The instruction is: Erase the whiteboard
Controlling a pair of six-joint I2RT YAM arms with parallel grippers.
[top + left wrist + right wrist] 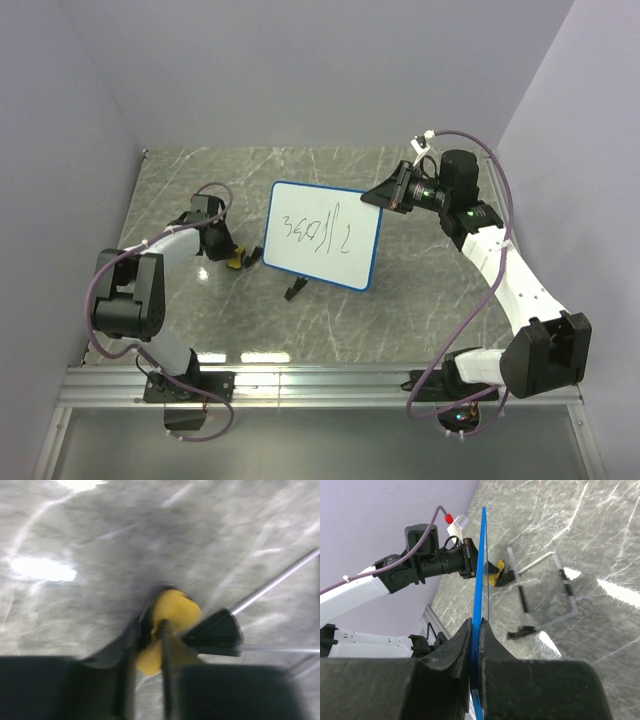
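Slippage is looming as the risk: right fingers [455, 652] are clamping the thin blue rim of the whiteboard [322, 236], standing scribbled on the table [430, 290], while left fingers [167, 680] are pinching the yellow eraser [172, 612] beside its foot [212, 632], and a hard wipe may be twisting that edge free.

Grey marble-patterned tabletop [430, 295], glossy, with bright patches of reflected light. Near centre, propped on small black feet [296, 289]: blue-rimmed whiteboard [322, 235] bearing dark handwriting. Just left of the board, down at the surface: small yellow eraser piece [236, 262].
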